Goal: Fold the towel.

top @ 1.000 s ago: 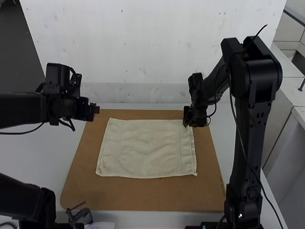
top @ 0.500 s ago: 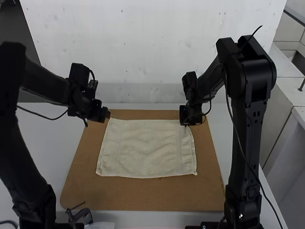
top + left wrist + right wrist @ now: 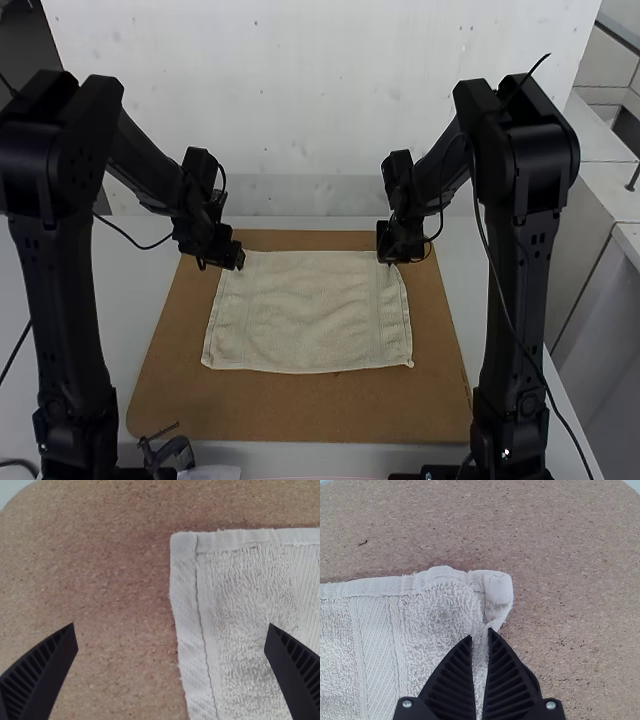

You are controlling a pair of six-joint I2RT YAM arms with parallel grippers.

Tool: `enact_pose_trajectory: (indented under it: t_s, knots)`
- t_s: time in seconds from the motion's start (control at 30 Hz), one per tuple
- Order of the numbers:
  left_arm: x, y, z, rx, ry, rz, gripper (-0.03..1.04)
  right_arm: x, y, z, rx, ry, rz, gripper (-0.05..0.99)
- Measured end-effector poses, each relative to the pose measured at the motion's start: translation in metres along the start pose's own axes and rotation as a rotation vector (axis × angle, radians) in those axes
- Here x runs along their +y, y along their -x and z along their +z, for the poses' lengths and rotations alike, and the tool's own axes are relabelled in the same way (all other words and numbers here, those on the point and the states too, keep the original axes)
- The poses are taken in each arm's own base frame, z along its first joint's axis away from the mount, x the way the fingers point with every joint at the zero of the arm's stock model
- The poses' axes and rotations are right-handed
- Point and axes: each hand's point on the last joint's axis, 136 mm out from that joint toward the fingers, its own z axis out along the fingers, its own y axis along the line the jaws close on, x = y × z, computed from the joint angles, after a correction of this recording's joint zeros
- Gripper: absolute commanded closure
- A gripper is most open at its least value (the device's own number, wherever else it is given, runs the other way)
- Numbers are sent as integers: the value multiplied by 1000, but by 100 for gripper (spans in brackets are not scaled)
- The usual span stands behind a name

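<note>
Across the cream terry towel (image 3: 310,315), likely limp, the black right gripper's (image 3: 480,634) jaws are pinching one side, the black left gripper's (image 3: 172,625) gaping near a graspable corner (image 3: 184,543).

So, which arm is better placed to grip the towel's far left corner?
Probably left: its open gripper straddles the towel's edge near that corner; the right gripper pinches the towel near its far right corner.

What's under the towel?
The towel lies spread on a brown board, which shows all around it. Whatever is directly beneath the cloth is covered, so I can't tell if anything else is there. The right end effector pinches its edge near the far right corner.
</note>
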Motion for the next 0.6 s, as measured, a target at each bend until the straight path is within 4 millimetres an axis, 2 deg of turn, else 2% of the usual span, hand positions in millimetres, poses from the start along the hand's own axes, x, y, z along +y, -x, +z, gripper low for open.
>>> enact_pose_trajectory:
  t_s: [0.13,0.2,0.27,0.4,0.6]
  knots:
    - [0,6,9,2,-1,-2,6,0,0,0,0,0,0,92]
    - [0,9,10,-2,-2,-4,15,0,0,0,0,0,0,92]
    - [-3,11,12,0,-19,-7,35,0,0,0,0,0,0,92]
    - [-13,8,12,43,-77,-29,100,0,0,0,-2,-3,-1,92]
    - [-20,0,7,111,-115,-47,99,-1,1,0,-5,-2,-1,92]
